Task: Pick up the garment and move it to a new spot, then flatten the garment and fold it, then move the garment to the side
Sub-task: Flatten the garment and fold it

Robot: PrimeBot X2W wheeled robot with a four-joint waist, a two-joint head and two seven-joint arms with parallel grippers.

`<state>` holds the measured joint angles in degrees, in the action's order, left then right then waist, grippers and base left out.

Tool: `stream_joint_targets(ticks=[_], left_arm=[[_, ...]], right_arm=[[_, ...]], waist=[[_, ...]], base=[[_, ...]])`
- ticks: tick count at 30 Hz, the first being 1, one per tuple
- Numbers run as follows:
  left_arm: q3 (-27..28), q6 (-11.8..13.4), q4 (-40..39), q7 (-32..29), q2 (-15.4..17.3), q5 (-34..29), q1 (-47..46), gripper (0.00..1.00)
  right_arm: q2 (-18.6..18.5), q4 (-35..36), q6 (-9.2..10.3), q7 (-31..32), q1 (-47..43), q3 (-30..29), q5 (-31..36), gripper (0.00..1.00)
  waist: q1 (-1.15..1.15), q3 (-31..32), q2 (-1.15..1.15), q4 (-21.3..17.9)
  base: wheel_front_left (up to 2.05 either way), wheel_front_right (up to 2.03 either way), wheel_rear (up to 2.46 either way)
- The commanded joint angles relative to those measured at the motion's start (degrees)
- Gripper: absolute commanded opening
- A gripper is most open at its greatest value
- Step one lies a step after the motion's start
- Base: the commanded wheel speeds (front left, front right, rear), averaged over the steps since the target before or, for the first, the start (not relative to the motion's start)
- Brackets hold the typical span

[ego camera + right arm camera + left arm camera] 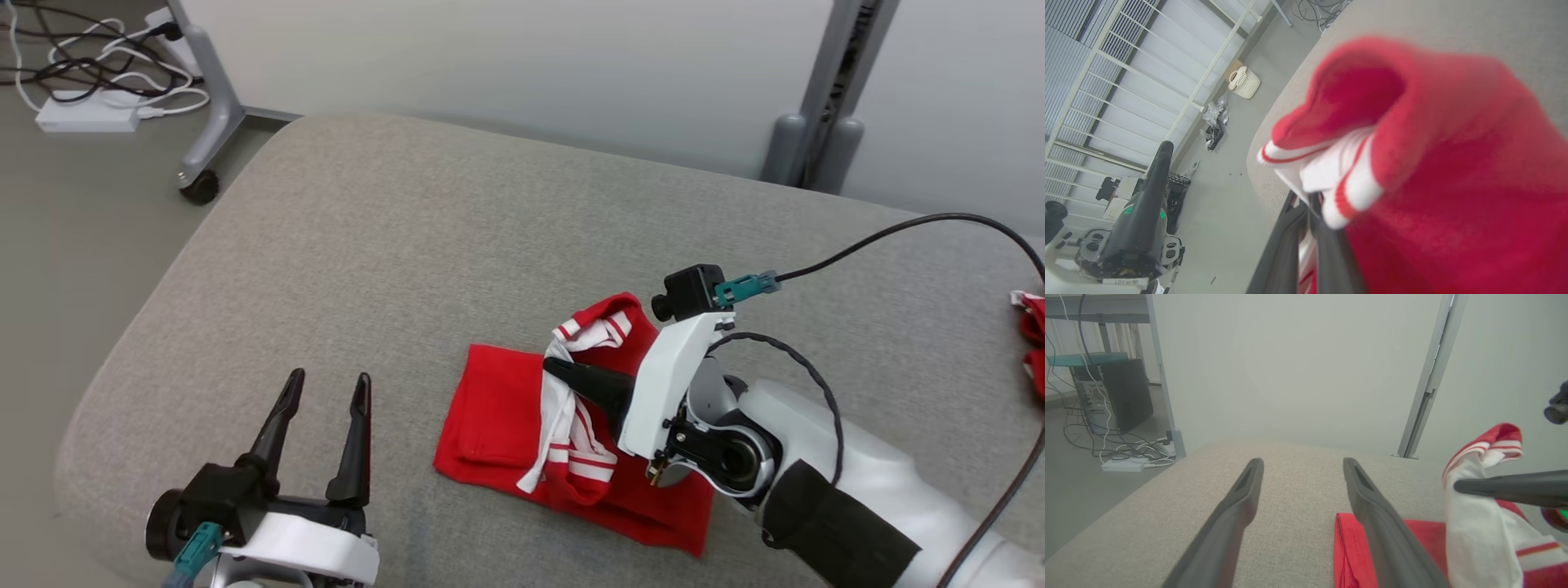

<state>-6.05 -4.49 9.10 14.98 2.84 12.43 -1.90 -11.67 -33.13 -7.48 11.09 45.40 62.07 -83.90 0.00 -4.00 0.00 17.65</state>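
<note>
table (pixel 392 245): grey woven cover, rounded corners, near edge cut off by the bottom of the head view; left pincer (pixel 329 377) hovers over the near-left part, fingers apart, nothing between them, tips pointing away from the robot; just to its right the garment (pixel 498 416), red with white striped trim, sits on the table near-right of centre; right pincer (pixel 551 366) reaches in from the right, fingers together, clamped on a bunch of the striped trim held raised above the flat red part; rest of the table bare out to the far edge, apart from a red-and-white scrap (pixel 1030 327) at the far right; grey floor off the left side with a caster foot (pixel 198 186), a white power brick (pixel 86 118) and tangled cables (pixel 98 57); pale wall panels behind, grey post (pixel 824 98) between them; left wrist view adds a dark computer tower (pixel 1124 396), right wrist view a white basket (pixel 1244 83) on the floor; hard to read: scrap is cut by the frame, can't tell what it is; right wrist view is mostly blurred red cloth, fingertips buried in it; far-right corner of the flat part sits behind the right wrist; garment type unclear; long axis of the flat part runs left-right in head view, right end dipping toward the robot; trim band crosses it far to near.
</note>
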Motion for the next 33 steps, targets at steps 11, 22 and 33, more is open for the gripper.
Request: stream_joint_targets(ticks=[11,22,33], left_arm=[[-4.58,0.4,1.45,0.17,0.19,1.64,-3.0,1.0],[-5.56,0.34,2.2,0.17,0.18,1.91,-3.78,1.0],[-4.58,0.09,2.63,0.17,0.18,1.1,-3.17,1.0]], right_arm=[[5.81,-13.18,-0.02,-2.43,3.41,0.63,-0.85,0.0],[7.14,-15.93,-0.02,-2.54,2.52,1.38,-2.49,0.0],[6.71,-13.72,-0.02,-3.86,2.37,1.38,-3.55,1.0]], waist=[[0.0,-1.24,0.0,5.89],[0.0,-1.57,0.0,7.17],[0.0,-0.36,0.0,6.29]], base=[[0.0,0.0,0.0],[0.0,0.0,0.0],[0.0,0.0,0.0]])
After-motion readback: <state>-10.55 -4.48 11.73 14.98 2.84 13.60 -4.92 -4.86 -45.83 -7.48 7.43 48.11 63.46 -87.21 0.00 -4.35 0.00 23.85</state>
